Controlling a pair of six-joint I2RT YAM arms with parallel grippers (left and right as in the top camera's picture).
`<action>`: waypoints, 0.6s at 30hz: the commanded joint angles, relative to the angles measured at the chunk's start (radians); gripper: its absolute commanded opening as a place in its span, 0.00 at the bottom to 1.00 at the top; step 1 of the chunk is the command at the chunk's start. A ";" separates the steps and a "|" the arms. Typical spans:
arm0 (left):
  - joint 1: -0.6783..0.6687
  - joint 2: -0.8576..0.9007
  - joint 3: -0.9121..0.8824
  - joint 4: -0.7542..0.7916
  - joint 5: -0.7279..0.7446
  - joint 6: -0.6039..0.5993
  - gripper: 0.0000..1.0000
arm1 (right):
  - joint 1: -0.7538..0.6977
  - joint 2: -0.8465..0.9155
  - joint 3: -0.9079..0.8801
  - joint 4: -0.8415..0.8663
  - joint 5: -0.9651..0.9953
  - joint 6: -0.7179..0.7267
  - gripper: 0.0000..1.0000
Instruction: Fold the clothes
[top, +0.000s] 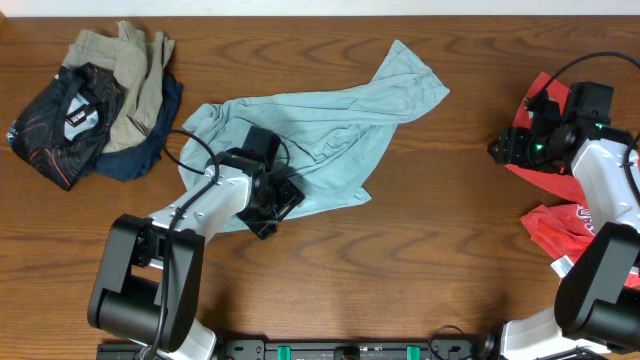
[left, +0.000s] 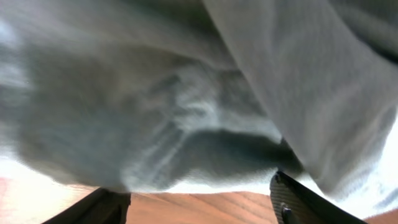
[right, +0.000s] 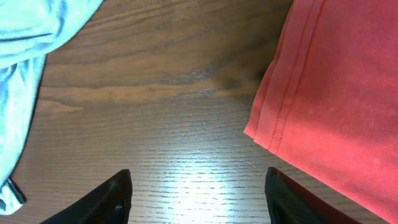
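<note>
the wooden table (top: 450, 230) filled the overhead view, dark brown and grained. on it, left of the middle, lay the pale blue-grey t-shirt (top: 330, 130), crumpled and unfolded, one part stretched out toward the far right and the bulk of it bunched nearer the left arm. in the far left corner sat a pile of other clothes (top: 100, 100): a khaki garment (top: 135, 75) on top, a black patterned one (top: 60, 125) at the left side, and a dark navy piece (top: 150, 150) beneath them, just beside the blue-grey shirt's left edge. at the right edge of the table lay the red t-shirt (top: 552, 222), well apart from the blue-grey one, with white lettering showing on its near part and more red cloth under the right arm's wrist.

the left gripper (left: 199, 206) was low over the near edge of the blue-grey shirt. its fingers stood wide apart, with bare wood between them and the cloth rumpled just ahead; nothing was clamped. the right gripper (right: 199, 194) hung over bare table, its two fingers (right: 115, 196) spread and empty. the red shirt's stitched hem lay ahead on its right and a fold of the blue-grey shirt ahead on its left.
</note>
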 joint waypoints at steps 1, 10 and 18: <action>0.001 0.010 -0.015 0.019 -0.132 -0.066 0.68 | 0.007 0.005 -0.004 -0.006 0.019 -0.016 0.67; 0.001 0.010 -0.015 0.039 -0.132 -0.066 0.06 | 0.007 0.005 -0.004 -0.006 0.029 -0.016 0.67; 0.041 0.007 -0.015 -0.237 -0.132 0.112 0.06 | 0.005 0.005 -0.004 -0.030 0.188 0.000 0.69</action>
